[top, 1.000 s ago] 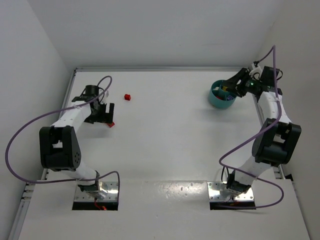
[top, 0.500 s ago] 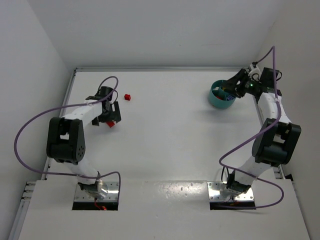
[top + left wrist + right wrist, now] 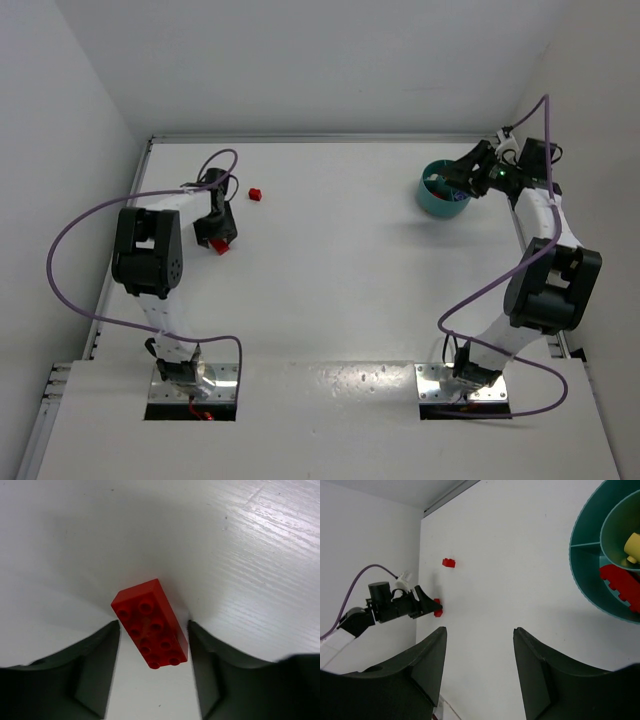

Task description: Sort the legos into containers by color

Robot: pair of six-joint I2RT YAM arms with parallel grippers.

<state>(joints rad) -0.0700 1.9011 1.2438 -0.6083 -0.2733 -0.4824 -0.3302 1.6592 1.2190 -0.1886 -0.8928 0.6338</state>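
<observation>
A long red lego [image 3: 150, 622] lies flat on the white table, studs up. My left gripper [image 3: 153, 625] is open and straddles it, with a narrow gap showing on each side. From above, this gripper [image 3: 217, 238] sits at the far left over that lego [image 3: 221, 249]. A second, smaller red lego [image 3: 255, 194] lies just beyond it. The teal container [image 3: 430, 203] stands at the far right. My right gripper [image 3: 456, 178] hovers at its rim, open and holding nothing. Inside the container [image 3: 580, 570] I see a red lego [image 3: 622, 585] and a yellow lego [image 3: 631, 547] in separate compartments.
White walls close the table on the left, back and right. The purple cable [image 3: 70, 250] loops out from the left arm toward the left wall. Both arm bases stand on metal plates [image 3: 195, 385] at the near edge.
The left arm has swung so its gripper now sits over the long red lego, and its jaws have narrowed around it. The right arm has hardly moved.
</observation>
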